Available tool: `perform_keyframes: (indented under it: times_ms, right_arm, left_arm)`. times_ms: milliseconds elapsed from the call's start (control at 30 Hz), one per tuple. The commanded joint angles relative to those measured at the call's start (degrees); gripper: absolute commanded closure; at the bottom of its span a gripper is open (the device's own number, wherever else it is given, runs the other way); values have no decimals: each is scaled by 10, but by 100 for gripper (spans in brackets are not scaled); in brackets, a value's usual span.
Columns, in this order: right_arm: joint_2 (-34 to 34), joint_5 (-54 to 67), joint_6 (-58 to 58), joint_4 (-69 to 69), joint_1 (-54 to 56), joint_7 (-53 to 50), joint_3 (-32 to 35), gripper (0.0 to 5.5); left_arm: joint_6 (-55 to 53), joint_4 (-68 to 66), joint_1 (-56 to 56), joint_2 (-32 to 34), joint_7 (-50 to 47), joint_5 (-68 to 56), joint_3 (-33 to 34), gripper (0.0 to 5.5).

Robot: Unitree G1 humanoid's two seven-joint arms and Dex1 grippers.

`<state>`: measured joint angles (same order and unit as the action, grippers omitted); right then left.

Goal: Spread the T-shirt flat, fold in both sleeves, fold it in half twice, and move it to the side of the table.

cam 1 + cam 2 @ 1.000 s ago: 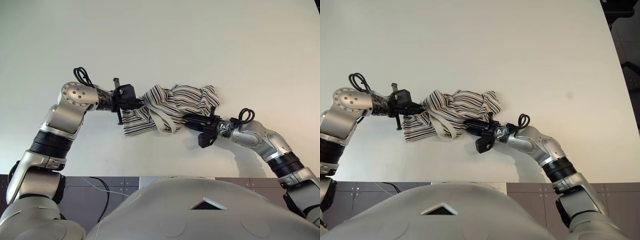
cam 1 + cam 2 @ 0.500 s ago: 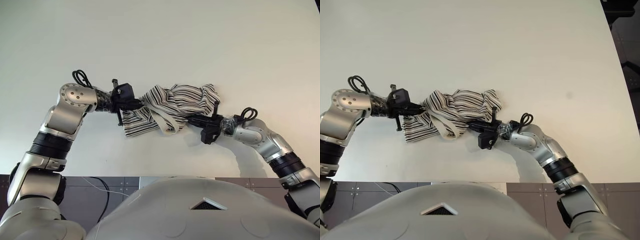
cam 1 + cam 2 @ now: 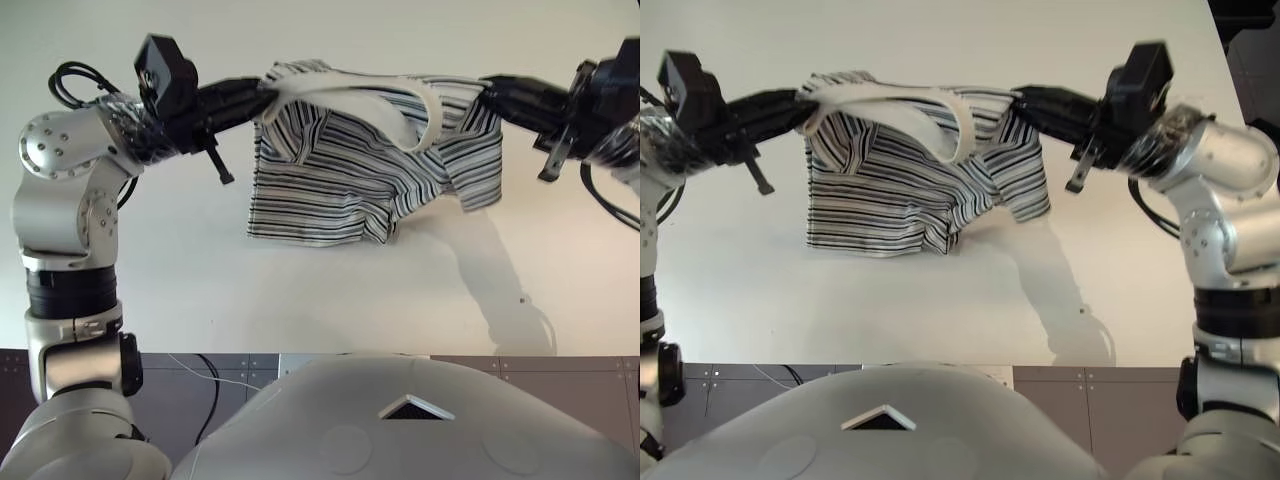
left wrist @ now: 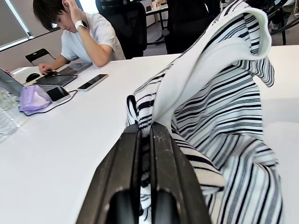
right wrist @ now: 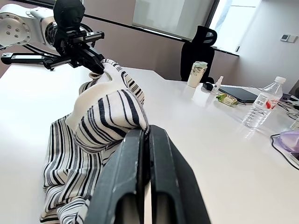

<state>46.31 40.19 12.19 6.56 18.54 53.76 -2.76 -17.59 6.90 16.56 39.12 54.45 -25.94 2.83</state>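
Fabric is sagging, soft and light, as my left pincer (image 3: 262, 98) and right pincer (image 3: 487, 90) are clamping the T-shirt (image 3: 330, 180) by its upper corners, which seems right.

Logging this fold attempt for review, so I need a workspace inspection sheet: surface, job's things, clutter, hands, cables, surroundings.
Surface: white table, carrying the shirt's shadow.
Job's things: striped T-shirt hangs bunched between both hands, not spread flat; hem contact with the table unclear.
Clutter: water bottle, cup and phone on the table, away from the shirt.
Hands: left hand and right hand each shut on the T-shirt's upper edge.
Cables: black cable loops at the left wrist.
Surroundings: black office chair beyond the table.
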Motion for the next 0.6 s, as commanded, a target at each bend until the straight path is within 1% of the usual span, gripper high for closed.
perform_keyframes:
  times_ms: [33,100,200,267,333,400,467,600]
  right_arm:
    - [-42,-38,21,-135,133,47,-16,538]
    - [-75,-86,8,-252,227,73,-35,538]
    - [-126,-184,-64,-477,382,83,-60,538]
    - [-153,-249,-117,-614,470,54,-77,538]
    - [-173,-309,-159,-716,539,2,-91,538]
    - [-184,-355,-182,-775,587,-55,-99,538]
    - [-192,-404,-196,-812,629,-132,-108,538]
    - [-201,-489,-211,-845,687,-272,-115,538]
  left_arm:
    - [-6,-103,98,-28,-10,41,-37,540]
    - [14,-213,179,-46,-7,77,-58,540]
    - [79,-425,330,-79,-19,141,-81,540]
    - [116,-567,431,-102,-44,176,-88,540]
    - [153,-687,516,-121,-74,218,-101,540]
    - [182,-761,575,-132,-111,265,-122,540]
    - [201,-808,627,-138,-161,312,-138,540]
    - [218,-848,693,-150,-242,372,-145,540]
